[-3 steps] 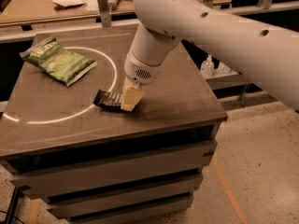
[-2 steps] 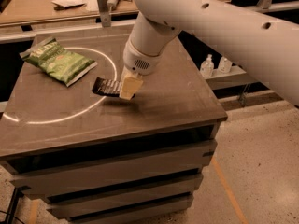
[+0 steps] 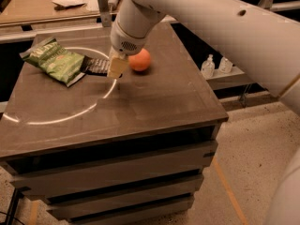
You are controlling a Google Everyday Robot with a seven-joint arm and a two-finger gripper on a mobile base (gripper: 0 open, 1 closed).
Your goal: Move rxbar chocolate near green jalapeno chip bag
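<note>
The green jalapeno chip bag [image 3: 54, 60] lies at the table's back left, crinkly with pale lettering. The rxbar chocolate [image 3: 96, 65], a dark flat bar, is right beside the bag's right edge, held just above the table. My gripper [image 3: 114, 68] is shut on the bar's right end, with a tan finger [image 3: 116, 67] showing in front. The white arm comes down from the upper right.
An orange ball [image 3: 139, 60] sits just right of the gripper. A white circle is marked on the brown table top [image 3: 154, 102]. Two small bottles [image 3: 216, 65] stand on a low shelf to the right. A cluttered bench [image 3: 56, 3] runs behind the table.
My gripper has carried the rxbar chocolate back and left from mid-table to beside the chip bag. The orange ball, hidden by the arm before, now shows.
</note>
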